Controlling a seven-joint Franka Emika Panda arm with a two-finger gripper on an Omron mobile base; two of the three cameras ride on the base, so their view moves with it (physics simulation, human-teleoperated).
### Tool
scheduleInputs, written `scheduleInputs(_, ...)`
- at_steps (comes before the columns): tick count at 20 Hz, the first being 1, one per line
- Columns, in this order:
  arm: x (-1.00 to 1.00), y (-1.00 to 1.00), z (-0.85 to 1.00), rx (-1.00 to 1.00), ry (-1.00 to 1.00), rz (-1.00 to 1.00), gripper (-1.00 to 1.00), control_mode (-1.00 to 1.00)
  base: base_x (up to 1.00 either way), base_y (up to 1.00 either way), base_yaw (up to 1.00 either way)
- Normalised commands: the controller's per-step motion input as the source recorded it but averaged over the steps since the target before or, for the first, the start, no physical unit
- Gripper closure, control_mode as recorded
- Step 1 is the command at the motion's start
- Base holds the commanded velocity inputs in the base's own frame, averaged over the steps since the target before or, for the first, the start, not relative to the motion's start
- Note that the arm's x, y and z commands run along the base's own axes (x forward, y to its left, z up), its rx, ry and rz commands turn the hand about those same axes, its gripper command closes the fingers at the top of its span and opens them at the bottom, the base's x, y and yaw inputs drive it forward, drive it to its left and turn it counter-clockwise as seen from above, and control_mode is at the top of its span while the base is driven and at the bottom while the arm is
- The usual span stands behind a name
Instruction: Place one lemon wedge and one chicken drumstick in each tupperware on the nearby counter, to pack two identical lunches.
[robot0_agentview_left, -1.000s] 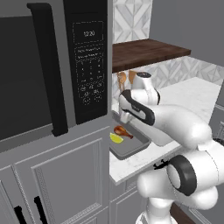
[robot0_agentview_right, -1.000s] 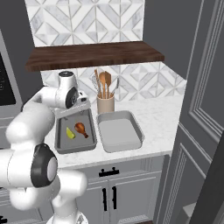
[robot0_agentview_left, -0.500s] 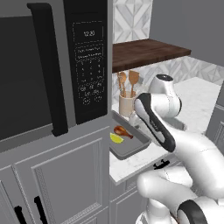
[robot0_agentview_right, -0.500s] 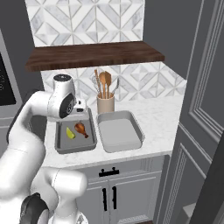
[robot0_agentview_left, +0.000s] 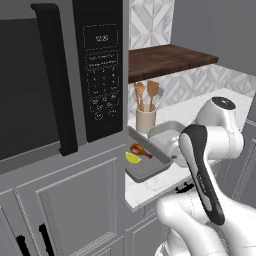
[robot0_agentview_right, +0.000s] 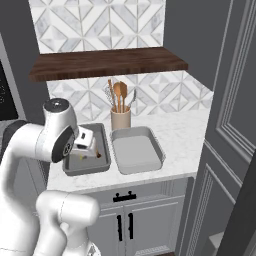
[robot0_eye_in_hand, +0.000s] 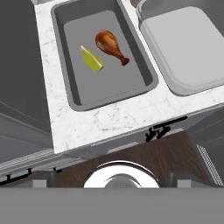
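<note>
**Over the surface's front edge: one lunch packed, one tray bare**

Beside the utensil cup (robot0_agentview_right: 120, 119), the darker tray (robot0_eye_in_hand: 76, 94) held a lemon wedge (robot0_eye_in_hand: 92, 59) and a chicken drumstick (robot0_eye_in_hand: 111, 47). The lighter tray (robot0_eye_in_hand: 183, 48) just beside it lay bare. With fingers spread wide and holding nothing, the next wedge and drumstick should be fetched and lowered squarely inside the lighter tray's rim.

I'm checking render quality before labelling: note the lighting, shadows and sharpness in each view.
Left base view: soft, even light, slightly blurry; the dark microwave shows no glare. Right base view: the wooden shelf casts a faint shadow on the backsplash. Hand view: lemon wedge and drumstick reasonably sharp in the darker tray, almost shadowless.
</note>
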Motion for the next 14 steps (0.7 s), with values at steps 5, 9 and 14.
scheduleInputs(5,-0.69,-0.03,0.66,0.0,0.0,-0.16,-1.0,-1.0,0.0,0.0,0.0)
scheduleInputs(9,-0.51,0.0,0.32,0.03,-0.06,-0.1,-1.0,-1.0,0.0,0.0,0.0)
scheduleInputs(14,0.0,0.0,0.0,0.0,0.0,0.0,-1.0,-1.0,0.0,0.0,0.0)
